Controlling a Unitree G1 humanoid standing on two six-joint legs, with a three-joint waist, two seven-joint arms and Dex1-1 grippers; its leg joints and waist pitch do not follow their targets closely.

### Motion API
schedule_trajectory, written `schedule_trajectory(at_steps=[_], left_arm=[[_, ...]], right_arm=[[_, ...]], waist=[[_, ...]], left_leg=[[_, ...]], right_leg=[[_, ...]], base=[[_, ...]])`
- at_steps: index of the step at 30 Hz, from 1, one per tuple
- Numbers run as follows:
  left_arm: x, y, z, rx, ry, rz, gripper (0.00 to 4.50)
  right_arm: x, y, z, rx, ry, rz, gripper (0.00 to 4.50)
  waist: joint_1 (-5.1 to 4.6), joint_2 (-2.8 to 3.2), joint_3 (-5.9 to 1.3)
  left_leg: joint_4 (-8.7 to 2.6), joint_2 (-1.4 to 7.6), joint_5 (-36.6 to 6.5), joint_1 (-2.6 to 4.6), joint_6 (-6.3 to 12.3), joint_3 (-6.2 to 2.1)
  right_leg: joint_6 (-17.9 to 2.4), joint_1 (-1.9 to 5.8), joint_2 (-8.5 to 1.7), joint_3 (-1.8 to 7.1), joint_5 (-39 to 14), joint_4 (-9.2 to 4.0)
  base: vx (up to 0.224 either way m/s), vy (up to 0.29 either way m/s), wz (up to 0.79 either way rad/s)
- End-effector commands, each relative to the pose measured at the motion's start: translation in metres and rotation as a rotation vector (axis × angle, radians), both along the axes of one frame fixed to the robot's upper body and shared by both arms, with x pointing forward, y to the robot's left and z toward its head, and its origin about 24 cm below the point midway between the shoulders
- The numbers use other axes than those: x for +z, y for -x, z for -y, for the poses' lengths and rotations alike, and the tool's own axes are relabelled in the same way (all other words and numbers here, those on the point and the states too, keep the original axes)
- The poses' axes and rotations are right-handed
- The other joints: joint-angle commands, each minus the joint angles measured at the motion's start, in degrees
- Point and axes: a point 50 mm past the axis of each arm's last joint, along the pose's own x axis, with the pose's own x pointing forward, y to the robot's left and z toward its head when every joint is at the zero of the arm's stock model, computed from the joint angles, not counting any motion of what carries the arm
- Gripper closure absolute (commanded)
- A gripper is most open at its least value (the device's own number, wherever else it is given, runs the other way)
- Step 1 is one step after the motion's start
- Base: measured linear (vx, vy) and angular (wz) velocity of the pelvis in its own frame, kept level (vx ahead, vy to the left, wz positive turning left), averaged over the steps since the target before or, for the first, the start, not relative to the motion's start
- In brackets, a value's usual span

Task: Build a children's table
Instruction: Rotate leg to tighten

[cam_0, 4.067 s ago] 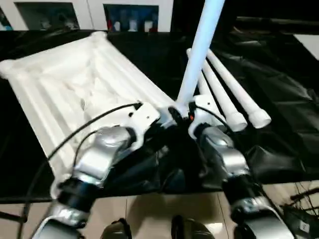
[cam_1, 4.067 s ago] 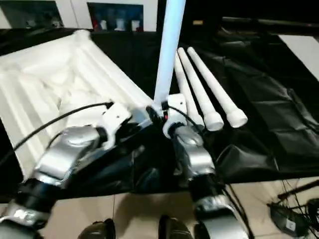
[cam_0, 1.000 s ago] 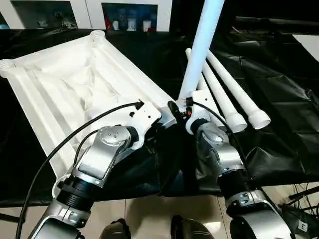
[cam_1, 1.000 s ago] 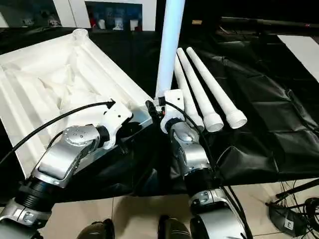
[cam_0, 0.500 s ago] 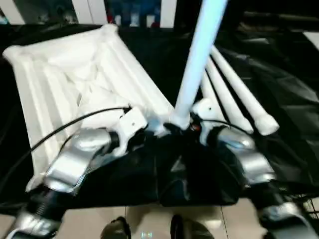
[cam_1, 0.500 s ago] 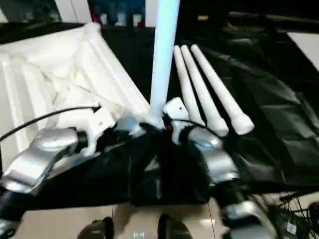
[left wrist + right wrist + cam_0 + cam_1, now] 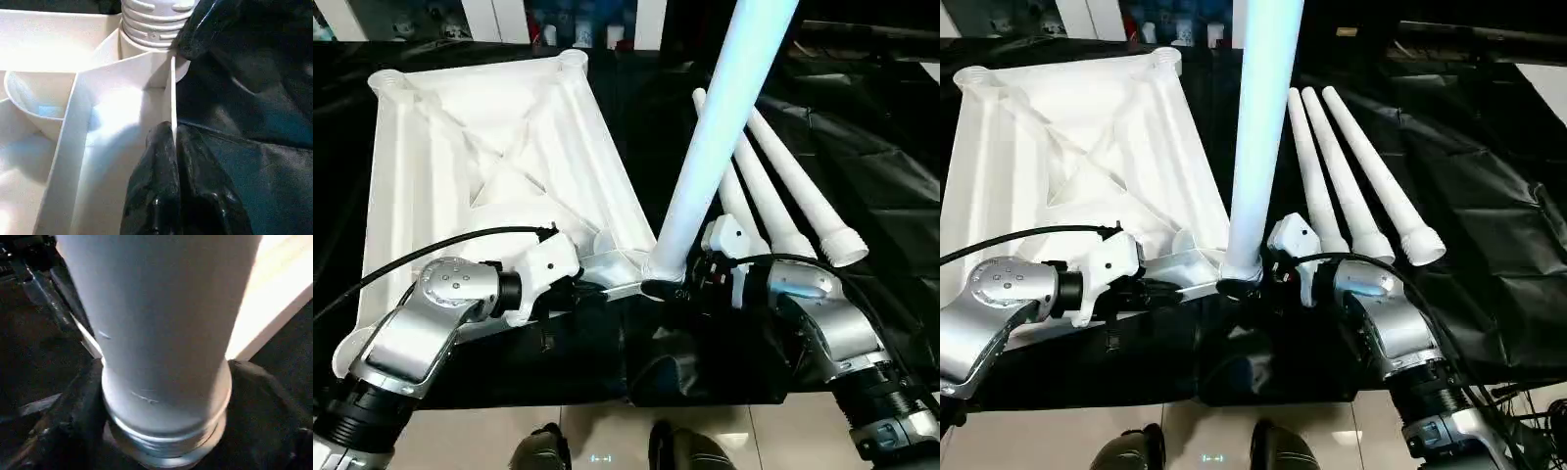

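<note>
The white tabletop (image 7: 489,157) lies underside up on black cloth, ribs showing. One white leg (image 7: 715,137) stands upright with its ribbed end (image 7: 154,19) in the near right corner socket (image 7: 656,269), its top leaning right. My right gripper (image 7: 166,431) is shut on this leg's base, with a black finger (image 7: 73,406) on either side. My left gripper (image 7: 172,137) is shut on the thin rim wall of the tabletop right beside that socket. Three more legs (image 7: 793,196) lie side by side to the right of the tabletop.
The black cloth (image 7: 881,176) covers the work table and lies wrinkled on the right. The table's front edge (image 7: 705,397) runs just under my forearms, with tiled floor (image 7: 607,436) below. A black cable (image 7: 421,255) loops over my left forearm. Cabinets stand at the back.
The view has shifted and tilted, so the tabletop now looks straighter. My forearms have spread wider apart. Both grippers remain at the near corner, with the leg still upright.
</note>
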Motion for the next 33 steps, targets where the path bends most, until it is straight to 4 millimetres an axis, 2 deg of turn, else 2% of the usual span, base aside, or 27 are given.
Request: schedule_trajectory(at_steps=[1,4,6,8,9,12,14,16,17,19,21,24,25,26,27,28,29,30,32,33], left_arm=[[-0.016,0.011,0.002,-0.047,-0.02,-0.098,4.5],[-0.016,0.012,0.002,-0.051,-0.017,-0.099,4.5],[-0.016,0.012,0.002,-0.052,-0.016,-0.1,4.5],[-0.016,0.012,0.002,-0.052,-0.016,-0.101,4.5],[-0.016,0.012,0.002,-0.052,-0.016,-0.102,4.5],[-0.016,0.012,0.002,-0.049,-0.015,-0.103,4.5],[-0.017,0.012,0.002,-0.039,-0.013,-0.103,4.5],[-0.019,0.008,0.003,0.006,-0.004,-0.099,4.5],[-0.021,0.003,0.006,0.052,0.008,-0.094,4.5],[-0.024,-0.002,0.01,0.107,0.014,-0.081,4.5],[-0.028,-0.007,0.015,0.158,0.012,-0.069,4.5],[-0.032,-0.015,0.024,0.234,0.013,-0.054,4.5],[-0.033,-0.019,0.028,0.277,0.015,-0.046,4.5],[-0.033,-0.019,0.028,0.277,0.015,-0.046,4.5],[-0.036,-0.026,0.037,0.353,0.023,-0.039,4.5],[-0.037,-0.03,0.042,0.386,0.025,-0.031,4.5],[-0.038,-0.032,0.045,0.412,0.026,-0.025,4.5],[-0.038,-0.034,0.049,0.435,0.031,-0.026,4.5],[-0.039,-0.036,0.054,0.45,0.034,-0.026,4.5],[-0.04,-0.037,0.059,0.462,0.031,-0.025,4.5]], right_arm=[[0.002,0.002,0.003,0.004,-0.004,-0.008,1.16],[0.001,0.003,0.003,0.017,-0.004,-0.015,1.32],[0.0,0.004,0.002,0.024,-0.006,-0.022,1.38],[0.0,0.005,0.002,0.026,-0.008,-0.026,1.42],[-0.001,0.006,0.001,0.026,-0.008,-0.028,1.62],[-0.002,0.006,0.001,0.022,-0.011,-0.033,1.7],[-0.004,0.005,0.0,0.001,-0.014,-0.039,1.72],[-0.008,-0.001,0.0,-0.076,-0.017,-0.043,1.73],[-0.014,-0.006,-0.003,-0.161,-0.022,-0.055,1.73],[-0.02,-0.01,-0.008,-0.243,-0.045,-0.073,1.74],[-0.025,-0.013,-0.015,-0.31,-0.069,-0.094,1.74],[-0.031,-0.018,-0.025,-0.42,-0.096,-0.126,1.74],[-0.035,-0.022,-0.028,-0.507,-0.108,-0.145,1.74],[-0.035,-0.022,-0.028,-0.507,-0.108,-0.145,1.74],[-0.042,-0.027,-0.034,-0.652,-0.112,-0.184,1.74],[-0.046,-0.029,-0.037,-0.711,-0.107,-0.194,1.74],[-0.048,-0.03,-0.04,-0.745,-0.111,-0.209,1.74],[-0.049,-0.031,-0.044,-0.781,-0.126,-0.222,1.74],[-0.049,-0.032,-0.049,-0.796,-0.134,-0.221,1.74],[-0.047,-0.033,-0.057,-0.804,-0.143,-0.223,1.74]], waist=[[0.06,0.26,-3.42],[-0.13,0.18,-3.59],[-0.12,0.17,-3.63],[-0.1,0.22,-3.5],[-0.08,0.22,-3.43],[-0.01,0.29,-3.34],[-0.03,0.29,-3.43],[-0.12,0.29,-3.35],[-0.22,0.26,-3.25],[-0.27,0.14,-2.91],[-0.23,0.04,-2.82],[-0.39,0.12,-2.56],[-0.37,0.11,-2.6],[-0.37,0.11,-2.6],[-0.53,0.1,-2.49],[-0.61,0.25,-2.14],[-0.63,0.24,-2.02],[-0.61,0.24,-2.05],[-0.75,0.34,-2.05],[-0.84,0.33,-2.29]], left_leg=[[-3.33,3.26,-5.18,0.98,5.4,-1.28],[-3.07,3.09,-2.59,0.81,6.96,-1.19],[-2.97,3.11,-1.91,0.84,7.65,-1.12],[-3.01,3.17,-2.77,0.84,7.88,-1.15],[-3.07,3.2,-3.42,0.9,7.69,-1.12],[-3.21,3.27,-4.76,0.96,6.7,-1.21],[-3.17,3.25,-4.52,1.0,6.44,-1.19],[-3.2,3.24,-4.28,0.93,6.34,-1.18],[-3.25,3.23,-5.34,0.86,5.85,-1.17],[-3.52,3.09,-9.42,0.9,3.46,-1.36],[-3.86,3.12,-11.03,0.78,2.12,-1.71],[-4.2,3.06,-13.75,0.97,0.92,-1.91],[-4.25,3.06,-14.36,1.16,0.48,-1.96],[-4.25,3.06,-14.36,1.16,0.48,-1.96],[-4.39,3.01,-14.97,1.21,-0.19,-1.99],[-4.55,2.9,-18.07,1.83,-0.79,-2.17],[-4.6,2.81,-19.7,2.11,-1.16,-2.32],[-4.7,2.74,-22.22,2.38,-1.59,-2.64],[-4.87,2.78,-23.51,2.52,-1.76,-2.81],[-5.32,2.95,-23.89,2.19,-1.96,-3.12]], right_leg=[[-13.87,3.43,-4.03,3.49,-7.68,-3.07],[-14.87,3.66,-3.98,3.5,-2.92,-2.59],[-15.29,3.67,-3.99,3.51,-1.7,-2.48],[-15.25,3.63,-4.03,3.45,-2.91,-2.63],[-15.17,3.55,-4.03,3.45,-4.16,-2.8],[-14.74,3.47,-4.06,3.43,-6.87,-3.04],[-14.68,3.49,-4.03,3.47,-6.56,-2.95],[-14.73,3.43,-4.03,3.48,-6.07,-2.94],[-14.64,3.36,-4.16,3.53,-7.67,-3.16],[-12.6,3.24,-4.37,3.59,-16.03,-4.08],[-10.69,3.41,-4.5,3.52,-20.8,-4.48],[-8.64,2.91,-4.46,3.49,-25.89,-5.07],[-7.79,2.81,-4.6,3.6,-27.82,-5.35],[-7.79,2.81,-4.6,3.6,-27.82,-5.35],[-6.94,2.6,-4.57,3.54,-29.56,-5.62],[-5.74,2.14,-4.56,3.25,-33.96,-6.26],[-4.9,2.04,-4.68,3.06,-36.4,-6.57],[-3.06,2.06,-4.84,2.78,-40.08,-7.12],[-2.15,1.94,-4.77,2.54,-40.44,-7.45],[-2.18,2.32,-4.64,2.37,-37.3,-7.28]], base=[[0.0,0.0,0.0],[0.0,0.0,0.0],[0.0,0.0,0.0],[0.0,0.0,0.0],[0.0,0.0,0.0],[0.0,0.0,0.0],[0.0,0.0,0.0],[0.0,0.0,0.0],[0.0,0.0,0.0],[0.0,0.0,0.0],[0.0,0.0,0.0],[0.0,0.0,0.0],[0.0,0.0,0.0],[0.0,0.0,0.0],[0.0,0.0,0.0],[0.0,0.0,0.0],[0.0,0.0,0.0],[0.0,0.0,0.0],[0.0,0.0,0.0],[0.0,0.0,0.0]])
